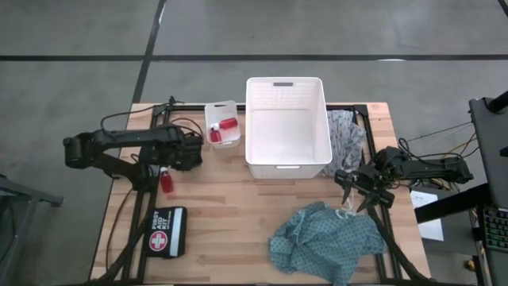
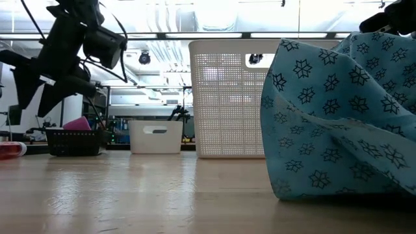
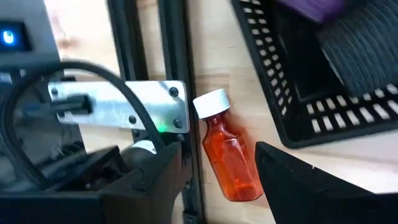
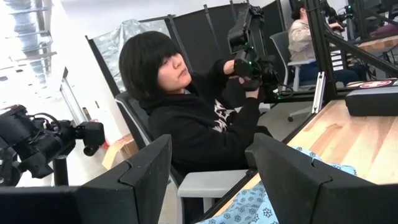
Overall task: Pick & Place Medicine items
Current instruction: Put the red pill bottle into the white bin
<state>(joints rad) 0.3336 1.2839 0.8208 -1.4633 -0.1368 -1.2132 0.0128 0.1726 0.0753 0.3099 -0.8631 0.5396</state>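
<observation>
A small red bottle with a white cap lies on its side on the wooden table, beside a black frame rail; it also shows in the high view. My left gripper hangs open over it, pointing steeply down, one finger on either side and touching nothing. A small white bin holds more red bottles. At the table's right my right gripper stands open and holds nothing. A teal patterned cloth lies heaped at the near right. A grey patterned cloth lies beside the basket.
A large white basket stands at the far middle. A black mesh basket with a purple piece sits close to the bottle. A black first-aid pouch lies near the front left. A person sits beyond the table.
</observation>
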